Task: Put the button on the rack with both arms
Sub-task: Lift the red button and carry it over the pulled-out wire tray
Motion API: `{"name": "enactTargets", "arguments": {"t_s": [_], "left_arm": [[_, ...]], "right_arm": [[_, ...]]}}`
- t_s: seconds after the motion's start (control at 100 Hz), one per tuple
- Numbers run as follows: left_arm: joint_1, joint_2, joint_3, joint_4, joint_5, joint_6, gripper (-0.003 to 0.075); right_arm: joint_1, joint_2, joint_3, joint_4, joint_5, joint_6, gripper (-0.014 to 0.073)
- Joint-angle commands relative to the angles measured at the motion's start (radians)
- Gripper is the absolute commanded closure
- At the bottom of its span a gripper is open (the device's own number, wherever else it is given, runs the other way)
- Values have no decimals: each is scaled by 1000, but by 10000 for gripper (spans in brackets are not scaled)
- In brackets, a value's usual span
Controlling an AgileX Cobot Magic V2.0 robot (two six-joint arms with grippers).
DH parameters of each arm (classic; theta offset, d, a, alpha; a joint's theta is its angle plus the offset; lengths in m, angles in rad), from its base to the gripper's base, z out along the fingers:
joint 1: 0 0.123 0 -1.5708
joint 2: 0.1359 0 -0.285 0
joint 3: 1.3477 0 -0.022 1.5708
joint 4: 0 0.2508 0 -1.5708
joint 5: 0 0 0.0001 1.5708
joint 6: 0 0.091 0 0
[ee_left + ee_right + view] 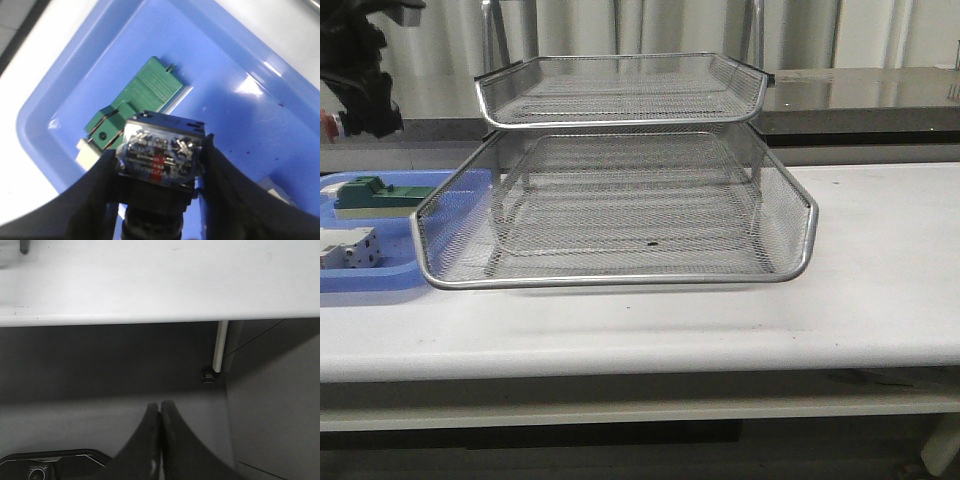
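Your left gripper's (159,165) fingers (100,180) are pinching the button (160,150), one dark pad on each side of its black body, with the rear terminal block facing the wrist camera. In the front view that gripper (332,125) sits at the far left edge, raised above the table (720,310), and you can just make out a bit of red at its tip; the button itself is too small there to read clearly.

Below the held button you have the blue tray (240,65), lying at the left end of the table. In it rests the green-and-cream block (135,102), and nearer the front edge a white boxy switch (348,247).

Just beside the tray, toward the middle of the table, stands the rack (620,200): wire-mesh trays stacked on a chrome frame, the lower one pulled forward past the upper one. The button is held well apart from the rack, off to its left.

Your right gripper's (160,412) fingers (172,427) are pressed together with nothing between them, hanging out past the table edge over the floor.
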Motion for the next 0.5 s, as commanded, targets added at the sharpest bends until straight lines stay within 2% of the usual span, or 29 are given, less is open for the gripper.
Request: {"name": "enactTargets", "arguments": {"t_s": [0.0,0.24,0.49], "left_arm": [[7,-139,-4,-7,12,-35,660],[7,-372,205,-11,12,-57,660],[-18,-621,429,-85,12,-57,660]], "right_arm": [[-4,-2,-34,-26,-43,-2,660],[-4,-2,-34,-26,-43,-2,660],[-4,-2,-34,-26,-43,-2,660]]}}
